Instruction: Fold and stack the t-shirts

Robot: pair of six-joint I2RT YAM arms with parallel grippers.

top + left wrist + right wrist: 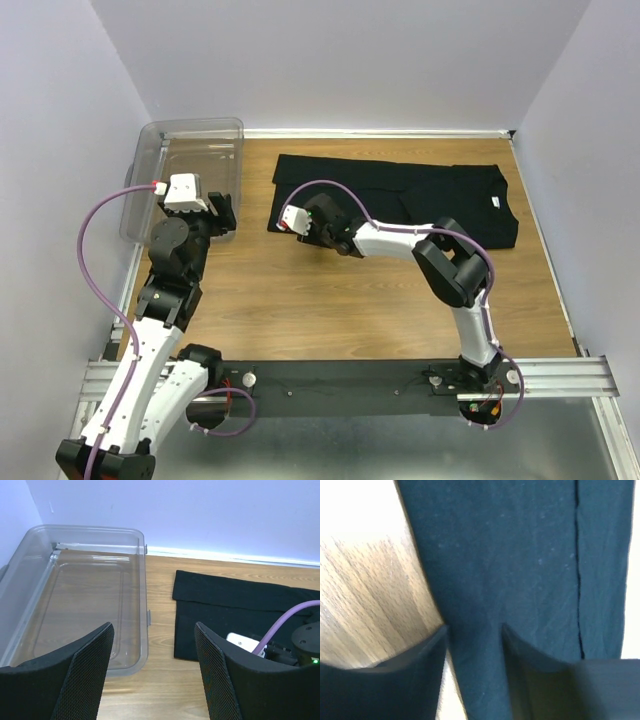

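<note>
**Ana:** Where does the t-shirt (pixel 420 190) lie?

**Ben:** Flat on the far side of the wooden table (pixel 330 300), as a long black band running left to right. The small white neck tag (pixel 497 203) sits near its right end. A clear plastic bin (pixel 190 125) stands in the far left corner, just beside the shirt's left end but not touching it.

**Ana:** And the right claw (pixel 315 210)?

**Ben:** The right arm reaches leftward across the table, and its claw is over the left end of the shirt. From the wrist camera, the black cloth fills most of the view, with a seam running down its right side. The cloth's left edge slants down into the gap between the two fingers (pixel 415 665), and bare wood shows to the left of it.

**Ana:** Is it pinching the cloth?

**Ben:** It doesn't look pressed shut. The fingers stand partly apart with cloth between them, and a thin bright strip shows between the left finger and the cloth's edge.

**Ana:** What about the left claw (pixel 154 627)?

**Ben:** It is spread wide and holds nothing. It hangs above the table between the bin and the shirt's left end, clear of the cloth. Its camera sees the bin on the left and the shirt on the right, with the right arm's wrist on the cloth.
</note>
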